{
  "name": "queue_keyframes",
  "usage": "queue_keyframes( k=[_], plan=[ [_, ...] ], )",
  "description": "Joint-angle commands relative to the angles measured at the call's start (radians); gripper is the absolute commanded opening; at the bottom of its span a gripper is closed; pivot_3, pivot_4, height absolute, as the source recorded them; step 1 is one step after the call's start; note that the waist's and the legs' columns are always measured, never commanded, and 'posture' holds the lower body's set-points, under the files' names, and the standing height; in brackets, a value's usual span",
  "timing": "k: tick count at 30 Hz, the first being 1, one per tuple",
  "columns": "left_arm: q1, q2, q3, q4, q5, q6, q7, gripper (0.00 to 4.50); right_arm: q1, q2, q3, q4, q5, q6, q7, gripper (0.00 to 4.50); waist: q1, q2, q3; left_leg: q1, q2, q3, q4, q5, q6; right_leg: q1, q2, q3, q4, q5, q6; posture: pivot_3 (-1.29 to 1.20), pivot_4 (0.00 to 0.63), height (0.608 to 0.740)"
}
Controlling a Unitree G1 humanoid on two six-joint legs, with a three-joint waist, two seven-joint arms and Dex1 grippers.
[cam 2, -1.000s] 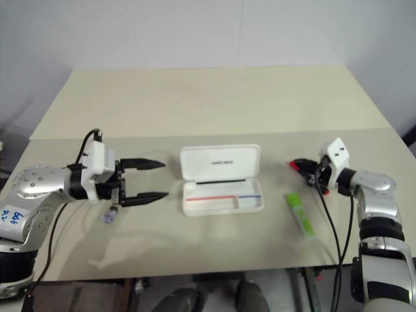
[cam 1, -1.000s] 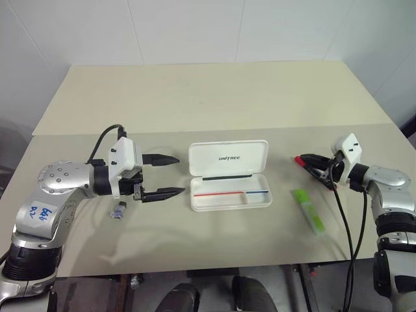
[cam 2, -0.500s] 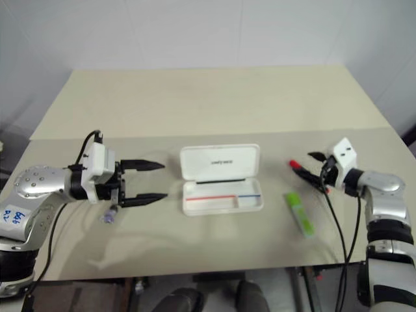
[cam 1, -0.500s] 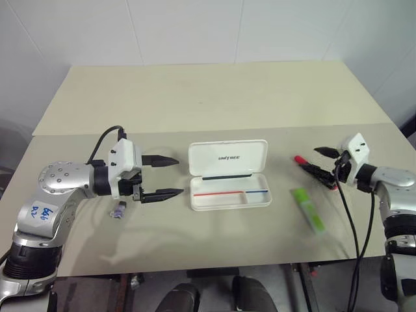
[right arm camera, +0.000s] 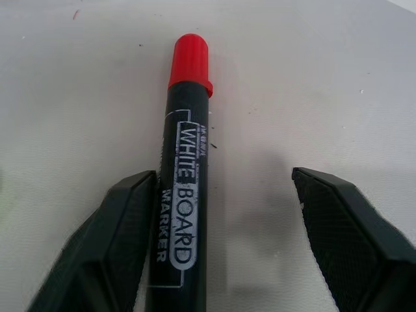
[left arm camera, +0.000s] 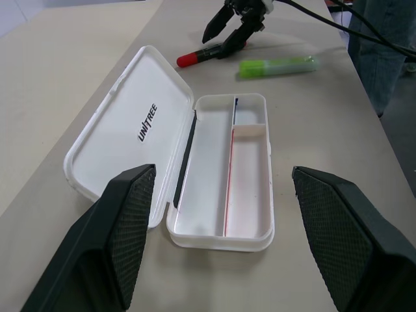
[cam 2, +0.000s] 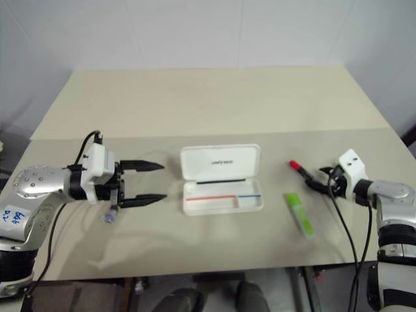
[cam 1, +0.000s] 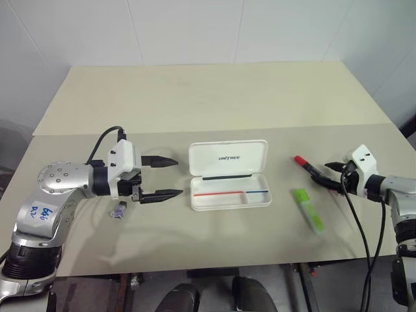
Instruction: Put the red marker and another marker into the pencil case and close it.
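On table, red marker (cam 1: 309,168) now released, right jaws seemingly apart

The left gripper (cam 1: 160,177) hovers level, jaws spread wide, pointing toward the robot's right. The right gripper (cam 1: 331,175) sits low, tilted down and aimed to the robot's left, jaws parted.

The right tool (cam 1: 330,174) is opening and drawing back toward the right edge of the frame, leaving the slim black red-capped marker (cam 1: 308,167) lying on the beige tabletop (cam 1: 214,104).
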Motion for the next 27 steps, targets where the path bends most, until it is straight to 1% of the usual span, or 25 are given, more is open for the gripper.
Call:
queue_keyframes(
  k=[1,3,4,6,13,18,22,24,27],
  plan=[
    [-0.005,0.020,0.018,-0.019,-0.003,-0.018,-0.006,3.59,0.000,-0.002,-0.001,0.009,0.001,0.011,0.008,2.30,0.000,0.000,0.000,0.000,0.000,0.000,0.000,0.000,0.000,0.000,0.000,0.000,0.000,0.001,0.000,0.00,0.150,0.740],
    [-0.004,0.023,0.020,-0.022,-0.003,-0.017,-0.004,3.59,-0.001,0.003,-0.001,0.000,0.011,0.008,0.030,1.60,0.000,0.000,0.000,0.000,0.000,0.001,0.001,0.000,0.000,0.000,0.000,0.000,0.000,0.002,-0.001,0.00,0.150,0.740],
    [-0.002,0.024,0.021,-0.024,-0.004,-0.017,-0.003,3.59,-0.001,0.004,-0.001,-0.005,0.013,0.008,0.034,1.19,0.000,0.000,0.000,0.000,0.000,0.002,0.001,0.000,0.000,0.000,0.000,0.000,-0.001,0.002,-0.001,0.00,0.150,0.740],
    [0.000,0.024,0.021,-0.026,-0.004,-0.017,-0.001,3.59,-0.003,0.006,-0.001,-0.009,0.013,0.007,0.038,0.59,0.000,0.000,0.000,0.000,0.000,0.003,0.001,0.000,0.000,0.000,0.000,0.000,-0.001,0.003,-0.001,0.00,0.150,0.740],
    [0.002,0.024,0.013,-0.022,0.007,-0.028,-0.002,3.59,-0.050,0.014,-0.008,-0.038,0.017,-0.042,0.029,0.59,-0.003,0.000,0.000,0.000,0.002,0.005,0.000,0.000,0.000,-0.001,0.001,0.000,-0.001,0.003,-0.001,0.00,0.150,0.740],
    [0.005,0.020,0.011,-0.014,0.009,-0.036,-0.003,3.59,-0.116,0.014,-0.033,-0.063,0.056,-0.113,0.072,0.59,-0.005,0.001,0.001,0.000,0.003,0.006,-0.001,0.000,0.000,-0.002,0.001,0.000,-0.002,0.003,-0.001,0.00,0.150,0.740],
    [0.019,0.023,0.019,-0.004,0.010,-0.051,-0.009,3.59,-0.164,0.018,-0.049,-0.096,0.106,-0.172,0.139,0.59,-0.007,0.001,0.001,0.000,0.003,0.006,-0.001,0.000,0.000,-0.002,0.002,-0.001,-0.002,0.003,-0.001,0.00,0.150,0.740],
    [0.028,0.026,0.024,0.000,0.012,-0.059,-0.010,3.59,-0.171,0.030,-0.045,-0.144,0.145,-0.166,0.193,0.59,-0.005,0.001,0.001,0.000,0.003,0.005,-0.002,0.000,0.000,-0.002,0.002,-0.001,-0.003,0.003,-0.001,0.00,0.150,0.740],
    [0.050,0.033,0.039,0.001,0.012,-0.067,-0.008,3.59,-0.147,0.063,-0.002,-0.311,0.205,-0.114,0.288,0.59,-0.006,0.001,0.001,0.000,0.003,0.005,-0.002,0.000,0.001,-0.002,0.002,-0.001,-0.003,0.003,-0.001,0.00,0.150,0.740]
  ],
)
